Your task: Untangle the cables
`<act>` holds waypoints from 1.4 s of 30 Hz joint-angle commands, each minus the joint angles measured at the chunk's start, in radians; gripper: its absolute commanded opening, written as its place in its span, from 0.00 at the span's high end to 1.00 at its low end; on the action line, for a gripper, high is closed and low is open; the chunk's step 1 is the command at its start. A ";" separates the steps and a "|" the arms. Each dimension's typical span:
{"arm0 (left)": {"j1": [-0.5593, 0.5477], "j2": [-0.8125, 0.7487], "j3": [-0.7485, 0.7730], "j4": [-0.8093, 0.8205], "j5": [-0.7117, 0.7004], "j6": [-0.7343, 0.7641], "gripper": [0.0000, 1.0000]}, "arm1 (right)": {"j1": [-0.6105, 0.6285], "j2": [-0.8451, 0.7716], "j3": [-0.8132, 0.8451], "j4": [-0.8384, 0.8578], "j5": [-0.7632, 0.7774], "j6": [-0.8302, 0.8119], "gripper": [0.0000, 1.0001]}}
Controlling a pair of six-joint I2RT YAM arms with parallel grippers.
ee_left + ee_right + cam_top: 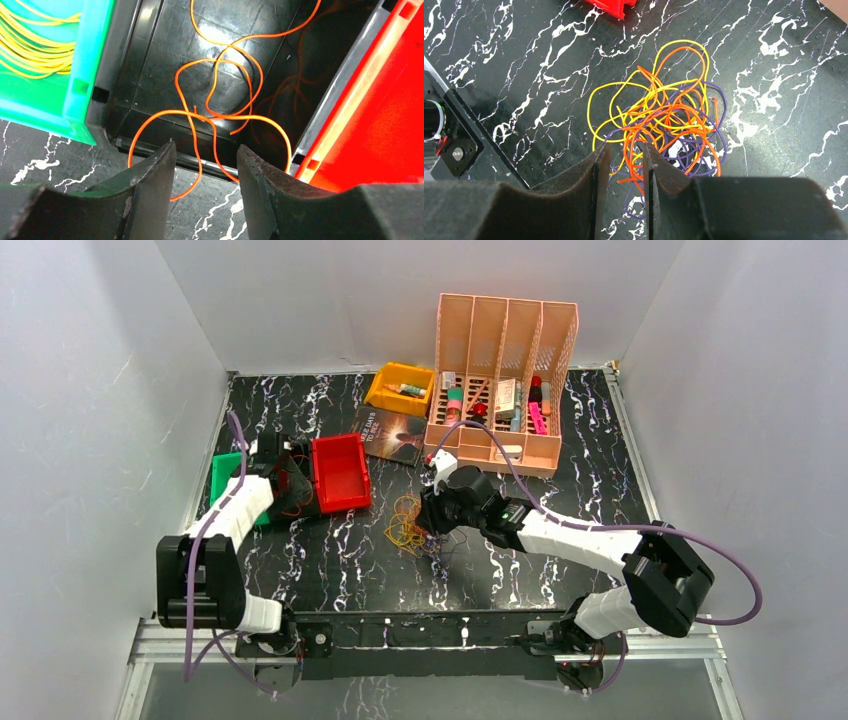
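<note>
Cables (664,127) tangled near corner of red bin (340,475)

Overhead, close wrists; shared cables (407,525)

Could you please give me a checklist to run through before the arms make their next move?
1. Right gripper straddles strands of the tangle: ok.
2. Right jaws clamped on a strand: not ok, gap visible.
3. Only one colour between them: not ok.
4. Left gripper open: ok.
5. Orange cable wholly inside black bin: not ok, hangs over the rim.
6. Yellow cable in green bin: ok.
</note>
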 commanded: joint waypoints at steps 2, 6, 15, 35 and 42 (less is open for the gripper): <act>0.018 0.049 0.054 0.038 -0.030 0.016 0.58 | 0.001 -0.025 0.012 0.009 -0.016 0.008 0.62; 0.022 0.084 0.090 0.045 -0.034 0.018 0.70 | 0.002 -0.029 0.008 0.004 -0.020 0.009 0.62; 0.033 0.163 0.167 0.058 -0.033 0.034 0.96 | 0.002 -0.033 0.005 0.002 -0.016 0.015 0.62; 0.050 0.328 0.276 0.160 -0.117 0.063 1.00 | 0.002 -0.055 -0.019 0.006 -0.024 0.020 0.61; 0.050 0.367 0.257 0.166 -0.107 0.052 1.00 | 0.001 -0.059 -0.023 0.007 -0.027 0.025 0.61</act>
